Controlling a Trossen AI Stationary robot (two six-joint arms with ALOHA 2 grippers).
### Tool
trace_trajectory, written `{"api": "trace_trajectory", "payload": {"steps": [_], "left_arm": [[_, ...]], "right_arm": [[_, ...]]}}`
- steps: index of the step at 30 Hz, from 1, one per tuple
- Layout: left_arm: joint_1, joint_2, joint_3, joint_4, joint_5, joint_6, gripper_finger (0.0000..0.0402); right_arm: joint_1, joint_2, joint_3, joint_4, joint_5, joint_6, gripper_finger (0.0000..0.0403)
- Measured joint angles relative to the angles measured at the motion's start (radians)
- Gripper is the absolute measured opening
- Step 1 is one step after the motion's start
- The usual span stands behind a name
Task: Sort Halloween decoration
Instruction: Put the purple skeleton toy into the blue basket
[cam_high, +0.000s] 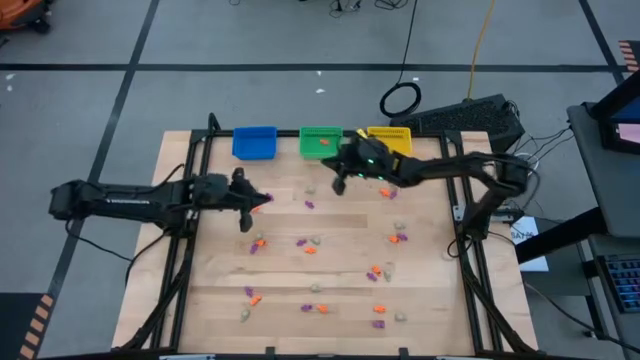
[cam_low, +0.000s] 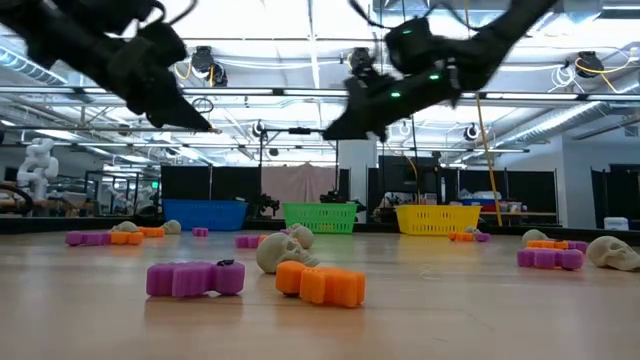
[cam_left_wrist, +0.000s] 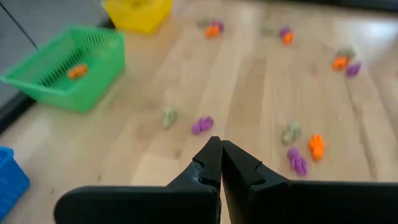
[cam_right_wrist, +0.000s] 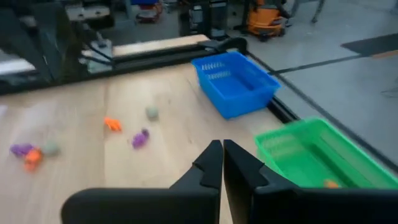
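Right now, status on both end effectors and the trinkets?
Left end effector shut, empty, over mid-table. Right end effector shut, empty, near green bin. Trinkets mostly scattered; one orange in green bin. Nothing blocking.

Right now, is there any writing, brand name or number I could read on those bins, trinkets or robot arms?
None can be read.
The blue bin, green bin and yellow bin: no lettering shows.
The trinkets: no markings show.
The arms: no legible label.
Papers beside the table: too small to read.

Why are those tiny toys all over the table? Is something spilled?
Nothing looks spilled or broken. The small purple, orange and beige plastic trinkets lie scattered on the wooden table, while one orange piece sits inside the green plastic basket.
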Motion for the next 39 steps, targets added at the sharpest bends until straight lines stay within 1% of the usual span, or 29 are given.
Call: {"api": "trace_trajectory", "payload": {"steps": [4, 7, 10, 14, 17, 21, 23, 25, 28, 30, 35, 39], "left_arm": [[0.049, 0.118, 0.105, -0.119, 0.057, 0.012, 0.0010], [0.077, 0.216, 0.170, -0.161, 0.112, 0.018, 0.0010], [0.083, 0.318, 0.214, -0.155, 0.168, 0.018, 0.0011], [0.048, 0.449, 0.258, -0.111, 0.171, 0.007, 0.0014], [-0.009, 0.533, 0.273, -0.048, 0.177, -0.051, 0.0037], [-0.109, 0.619, 0.280, 0.033, 0.183, -0.155, 0.0089], [-0.156, 0.655, 0.280, 0.062, 0.159, -0.208, 0.0117], [-0.194, 0.684, 0.279, 0.057, 0.114, -0.244, 0.0141], [-0.235, 0.727, 0.279, 0.060, 0.068, -0.271, 0.0166], [-0.254, 0.753, 0.278, 0.087, 0.057, -0.273, 0.0174], [-0.280, 0.809, 0.278, 0.171, 0.033, -0.302, 0.0175], [-0.281, 0.859, 0.278, 0.175, 0.012, -0.349, 0.0175]], "right_arm": [[0.019, -0.141, -0.133, 0.009, 0.029, -0.037, 0.0000], [0.022, -0.226, -0.211, 0.006, 0.030, -0.056, 0.0000], [0.021, -0.296, -0.271, 0.016, 0.031, -0.060, 0.0000], [0.022, -0.354, -0.340, 0.035, 0.029, -0.070, 0.0000], [0.022, -0.373, -0.368, 0.051, 0.032, -0.073, 0.0000], [0.022, -0.368, -0.386, 0.048, 0.032, -0.079, 0.0000], [0.027, -0.360, -0.386, 0.052, 0.034, -0.086, 0.0000], [0.036, -0.359, -0.386, 0.051, 0.052, -0.093, 0.0000], [0.047, -0.360, -0.386, 0.064, 0.057, -0.110, 0.0000], [0.049, -0.360, -0.386, 0.075, 0.057, -0.116, 0.0000], [0.048, -0.360, -0.386, 0.085, 0.056, -0.113, 0.0000], [0.048, -0.359, -0.385, 0.086, 0.057, -0.113, 0.0000]]}}
